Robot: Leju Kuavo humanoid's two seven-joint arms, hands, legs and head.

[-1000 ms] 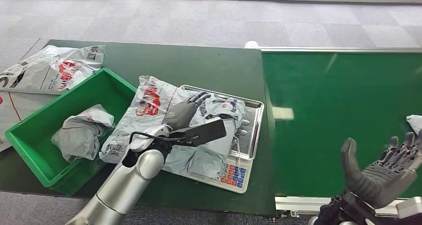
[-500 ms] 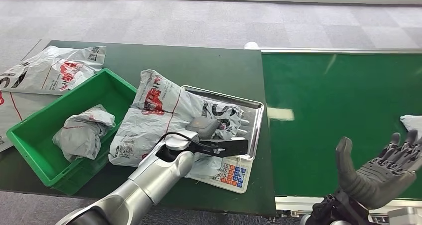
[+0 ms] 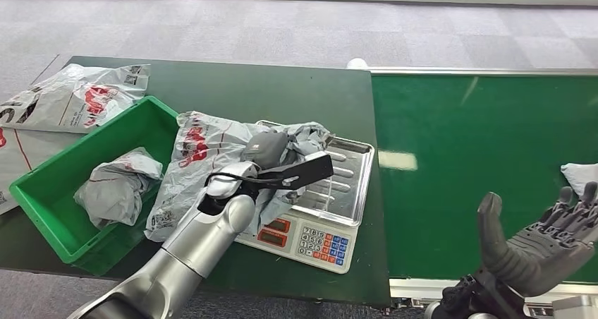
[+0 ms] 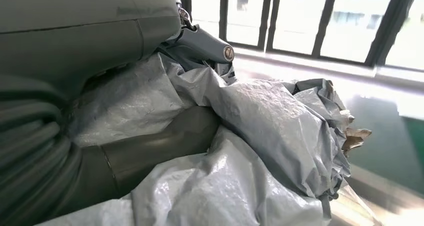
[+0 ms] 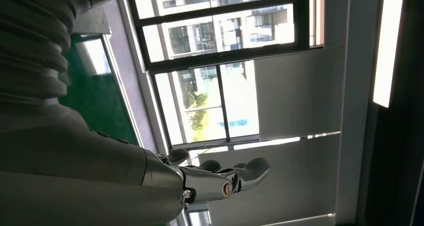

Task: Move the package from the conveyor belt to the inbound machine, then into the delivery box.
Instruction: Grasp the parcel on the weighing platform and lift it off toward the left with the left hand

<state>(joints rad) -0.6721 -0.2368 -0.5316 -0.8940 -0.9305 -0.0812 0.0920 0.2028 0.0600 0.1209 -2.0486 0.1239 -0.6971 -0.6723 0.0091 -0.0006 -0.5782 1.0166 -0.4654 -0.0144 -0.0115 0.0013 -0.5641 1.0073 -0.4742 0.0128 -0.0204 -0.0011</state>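
Grey plastic package (image 3: 211,157) is bunched in the left hand (image 3: 264,149), pulled partly off the scale toward the green box (image 3: 42,192) at nine o'clock; right hand (image 3: 543,241) open, empty.

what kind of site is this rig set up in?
Probably a mock parcel-sorting station in an office-type room: a green conveyor belt runs beside a table with a keypad weighing scale, a green bin holds a bagged parcel, and the left hand grips a grey courier bag. Carpet-tiled floor.

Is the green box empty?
No, the green box holds a crumpled grey package.
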